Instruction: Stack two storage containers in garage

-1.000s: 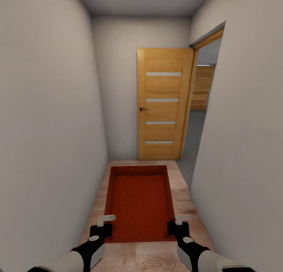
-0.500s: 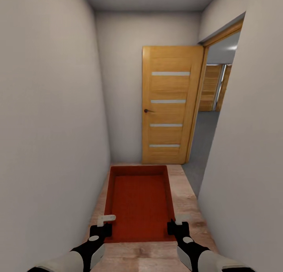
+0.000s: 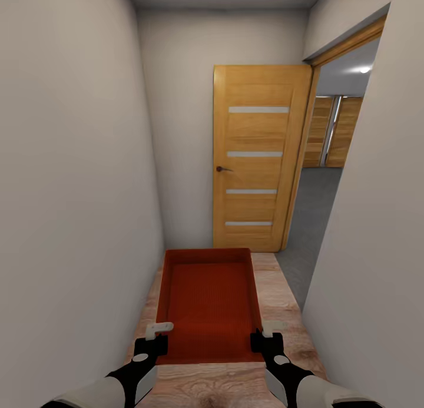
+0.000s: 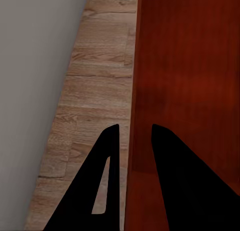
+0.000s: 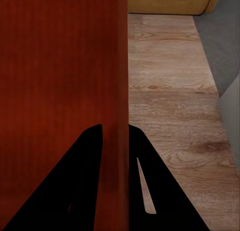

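Note:
An orange-red storage container (image 3: 209,308) hangs low in front of me over the hallway's wood floor, its long side pointing ahead. My left gripper (image 3: 158,331) is shut on its left wall near the closest corner, and my right gripper (image 3: 266,331) is shut on its right wall. In the left wrist view the black fingers of the left gripper (image 4: 134,128) straddle the thin wall of the container (image 4: 185,81). The right wrist view shows the right gripper (image 5: 115,126) pinching the opposite wall of the container (image 5: 60,66). Through the doorway ahead on the right lies the garage's grey floor (image 3: 315,202).
I am in a narrow hallway with pale walls close on both sides and a wood-plank floor (image 3: 277,290). An open wooden door (image 3: 259,161) stands against the end wall. Wooden panel doors (image 3: 330,131) show at the garage's far side.
The camera has moved forward along the hallway, so the door looks nearer and more of the garage shows through the doorway. The container and both grippers keep their places in the view.

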Controlling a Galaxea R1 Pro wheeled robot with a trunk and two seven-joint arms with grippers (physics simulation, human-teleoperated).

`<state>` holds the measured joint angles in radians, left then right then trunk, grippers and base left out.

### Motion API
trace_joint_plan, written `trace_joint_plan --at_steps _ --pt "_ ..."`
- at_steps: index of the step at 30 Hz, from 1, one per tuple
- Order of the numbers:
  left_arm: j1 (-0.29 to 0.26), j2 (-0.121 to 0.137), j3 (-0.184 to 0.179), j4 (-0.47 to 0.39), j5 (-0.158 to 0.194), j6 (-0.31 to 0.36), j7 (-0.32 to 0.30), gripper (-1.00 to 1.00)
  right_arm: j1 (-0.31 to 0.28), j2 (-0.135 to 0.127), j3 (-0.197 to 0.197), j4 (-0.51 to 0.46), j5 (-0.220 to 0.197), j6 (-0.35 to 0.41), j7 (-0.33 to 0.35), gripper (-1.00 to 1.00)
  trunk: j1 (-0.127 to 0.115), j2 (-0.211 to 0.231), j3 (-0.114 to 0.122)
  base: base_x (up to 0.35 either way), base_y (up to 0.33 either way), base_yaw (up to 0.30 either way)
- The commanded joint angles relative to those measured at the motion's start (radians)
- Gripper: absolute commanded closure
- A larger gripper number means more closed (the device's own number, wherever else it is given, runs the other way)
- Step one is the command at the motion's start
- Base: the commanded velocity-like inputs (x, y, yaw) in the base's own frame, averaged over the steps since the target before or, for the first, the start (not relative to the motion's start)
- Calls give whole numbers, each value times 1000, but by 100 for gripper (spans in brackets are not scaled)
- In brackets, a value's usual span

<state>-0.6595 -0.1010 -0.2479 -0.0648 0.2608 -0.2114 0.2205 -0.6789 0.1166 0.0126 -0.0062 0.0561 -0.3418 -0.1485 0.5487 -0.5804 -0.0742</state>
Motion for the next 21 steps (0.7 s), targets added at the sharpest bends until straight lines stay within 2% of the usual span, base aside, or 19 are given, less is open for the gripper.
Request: trace_joint_plan --at_steps 1,21 --pt "-2 0 1 -1 2 -17 17 100 -1 11 -6 5 -2 -2 -2 100 1 -2 -2 326 0 0" --pt "-2 -1 0 -1 2 -17 17 100 -1 11 -6 5 -2 -2 -2 100 1 -2 -2 326 0 0"
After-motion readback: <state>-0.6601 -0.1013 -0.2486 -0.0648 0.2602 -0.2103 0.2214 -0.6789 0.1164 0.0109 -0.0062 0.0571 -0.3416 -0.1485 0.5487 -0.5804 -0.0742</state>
